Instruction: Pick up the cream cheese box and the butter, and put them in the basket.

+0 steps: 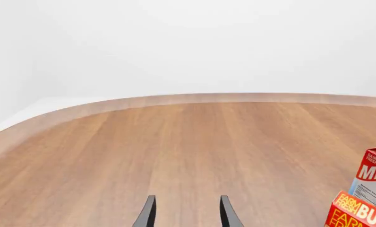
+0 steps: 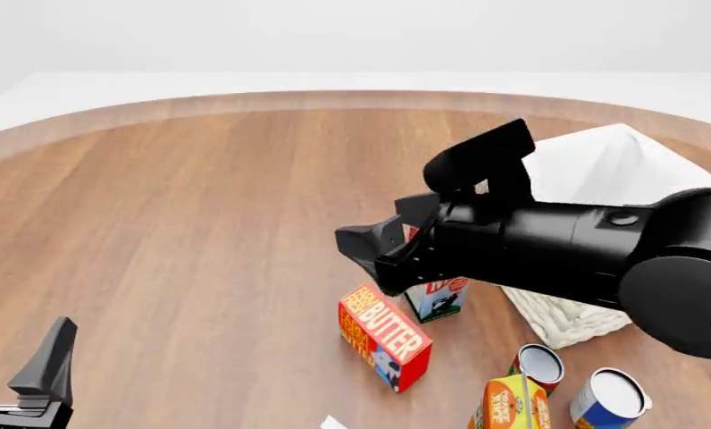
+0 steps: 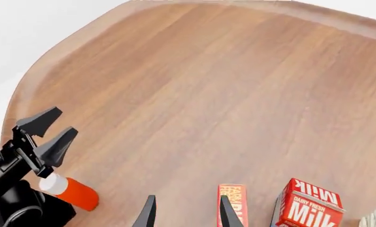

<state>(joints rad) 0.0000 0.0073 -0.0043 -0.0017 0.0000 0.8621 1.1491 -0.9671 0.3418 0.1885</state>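
The butter [image 2: 386, 335] lies on the table as a red and orange carton with white letters, also seen in the right wrist view [image 3: 232, 196] and the left wrist view [image 1: 358, 213]. My right gripper [image 2: 386, 234] is open and empty and hangs above and just behind the butter; its fingertips [image 3: 148, 213] show in its wrist view. My left gripper [image 2: 20, 347] is open and empty at the near left, far from the butter. The basket [image 2: 561, 320], with white cloth over its rim, stands at the right, partly hidden by my right arm. The cream cheese box is not clearly in view.
A red-and-white milk carton [image 2: 441, 297] stands right behind the butter, under my right arm. Two cans [image 2: 537, 362] [image 2: 606, 398] and an orange carton [image 2: 511, 404] stand at the near right. A red bottle with a white cap [image 3: 71, 191] lies by my left arm. A small white corner [image 2: 331, 422] shows at the bottom edge.
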